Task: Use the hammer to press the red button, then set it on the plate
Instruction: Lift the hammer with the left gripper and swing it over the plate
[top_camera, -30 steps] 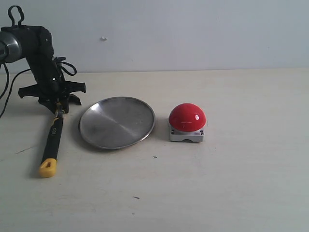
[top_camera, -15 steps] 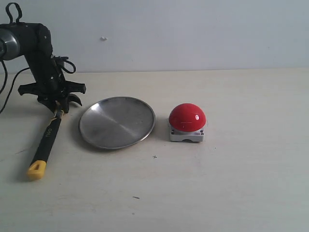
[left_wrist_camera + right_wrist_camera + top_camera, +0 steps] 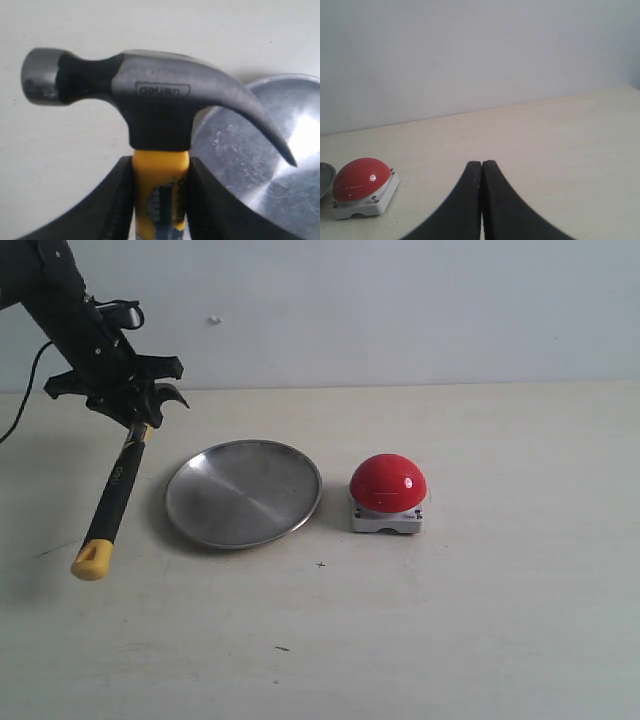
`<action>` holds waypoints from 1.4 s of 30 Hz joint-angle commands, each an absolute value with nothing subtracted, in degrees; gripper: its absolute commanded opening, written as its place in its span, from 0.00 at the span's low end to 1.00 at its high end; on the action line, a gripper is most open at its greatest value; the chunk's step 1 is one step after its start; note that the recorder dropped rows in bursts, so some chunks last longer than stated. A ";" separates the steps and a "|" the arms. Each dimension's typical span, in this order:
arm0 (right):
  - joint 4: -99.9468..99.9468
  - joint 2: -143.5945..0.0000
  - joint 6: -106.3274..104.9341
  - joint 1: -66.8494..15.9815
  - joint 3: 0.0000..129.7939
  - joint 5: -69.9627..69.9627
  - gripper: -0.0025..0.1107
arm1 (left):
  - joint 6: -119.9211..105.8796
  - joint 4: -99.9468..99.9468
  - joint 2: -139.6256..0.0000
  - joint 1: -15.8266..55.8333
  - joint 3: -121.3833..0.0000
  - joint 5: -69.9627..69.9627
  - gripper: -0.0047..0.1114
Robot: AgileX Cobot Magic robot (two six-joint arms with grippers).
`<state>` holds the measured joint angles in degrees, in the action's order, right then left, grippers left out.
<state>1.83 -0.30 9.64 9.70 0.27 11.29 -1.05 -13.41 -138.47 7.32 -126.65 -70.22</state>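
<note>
My left gripper point(image 3: 135, 423) is shut on the hammer point(image 3: 112, 498), gripping its yellow neck point(image 3: 160, 190) just below the dark head point(image 3: 150, 100). The hammer hangs tilted above the table, left of the plate point(image 3: 243, 492), its yellow end point(image 3: 91, 559) lowest. In the left wrist view the claw reaches over the plate's rim point(image 3: 280, 150). The red button point(image 3: 388, 483) on its grey base sits right of the plate and also shows in the right wrist view point(image 3: 360, 180). My right gripper point(image 3: 481, 167) is shut on nothing, off to the button's side.
The beige table point(image 3: 480, 620) ends at a pale wall point(image 3: 400, 300) behind. A black cable point(image 3: 25, 390) trails from the left arm at the far left. A few small dark specks point(image 3: 282, 648) lie near the front.
The left gripper has risen with the hammer, lifting it off the table; the handle now hangs tilted, and its yellow end has swung slightly. The right gripper, plate and button are unchanged.
</note>
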 commanded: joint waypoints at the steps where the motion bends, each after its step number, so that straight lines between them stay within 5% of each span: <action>1: 1.74 0.00 9.66 9.97 0.00 11.08 0.02 | -3.74 -18.12 -134.33 7.11 -125.44 -69.96 0.04; 42: 1.74 0.00 9.67 9.97 0.00 10.66 0.02 | -32.52 -52.77 -107.30 6.76 -82.24 -69.96 0.04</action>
<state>1.83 -0.30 9.75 9.70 0.27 11.29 -31.66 -48.81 -108.94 6.83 -82.31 -70.02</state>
